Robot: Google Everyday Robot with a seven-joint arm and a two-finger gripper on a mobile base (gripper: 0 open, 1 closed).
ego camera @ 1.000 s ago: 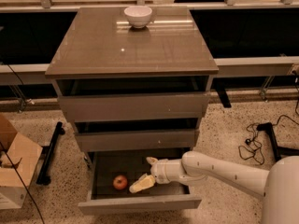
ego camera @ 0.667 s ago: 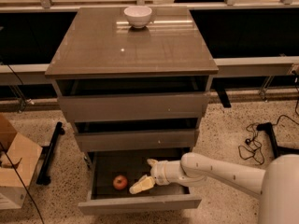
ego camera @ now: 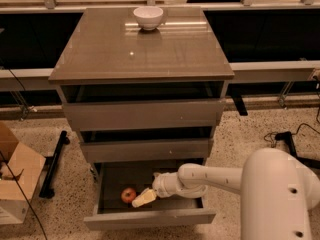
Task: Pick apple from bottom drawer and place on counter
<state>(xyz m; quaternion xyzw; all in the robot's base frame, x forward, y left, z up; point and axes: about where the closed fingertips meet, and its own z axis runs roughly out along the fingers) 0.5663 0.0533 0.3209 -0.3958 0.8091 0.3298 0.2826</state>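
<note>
The apple (ego camera: 128, 195), small and red-orange, lies in the open bottom drawer (ego camera: 150, 217), left of centre on the drawer floor. My gripper (ego camera: 143, 198) reaches into the drawer from the right on the white arm (ego camera: 215, 176), its pale fingers pointing left and down, right beside the apple on its right side. The counter (ego camera: 145, 49) is the glossy grey-brown top of the cabinet above.
A white bowl (ego camera: 148, 17) stands at the back of the counter. The two upper drawers (ego camera: 142, 115) are slightly pulled out. A cardboard box (ego camera: 15, 174) sits on the floor at left, with a black stand (ego camera: 54, 164) beside it. Cables lie at right.
The gripper has shifted slightly left toward the apple. The apple has not moved.
</note>
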